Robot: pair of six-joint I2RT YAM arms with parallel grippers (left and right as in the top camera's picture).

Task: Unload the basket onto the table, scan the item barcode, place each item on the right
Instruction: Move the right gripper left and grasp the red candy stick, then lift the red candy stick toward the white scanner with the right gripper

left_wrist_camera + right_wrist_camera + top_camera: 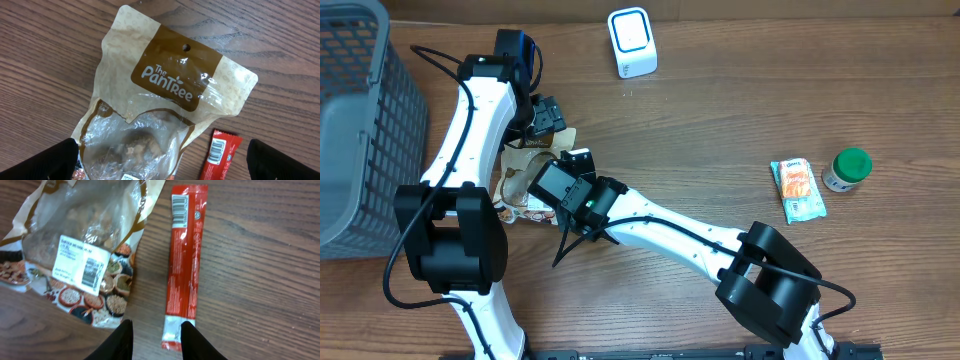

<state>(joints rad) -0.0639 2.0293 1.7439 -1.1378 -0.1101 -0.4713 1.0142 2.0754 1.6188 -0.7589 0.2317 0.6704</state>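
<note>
My right claw [156,325] hangs half-spread astride the near end of a long red foil stick packet [182,255], pinching nothing. The packet's barcode faces up at its far end. Just beside it lies a tan and clear plastic snack pouch [85,230] bearing a white barcode label [80,266]. My left claw [161,145] gapes wide above that pouch. Well beyond, a white and blue boxy scanner [632,42] stands on the wooden table [770,100].

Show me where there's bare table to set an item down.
Widest bare wood lies between the white scanner, the orange packet and the right arm. Also bare: right of the green-lidded jar. Crowded: beside the basket, where both arms cover the snack bag and red bar.
</note>
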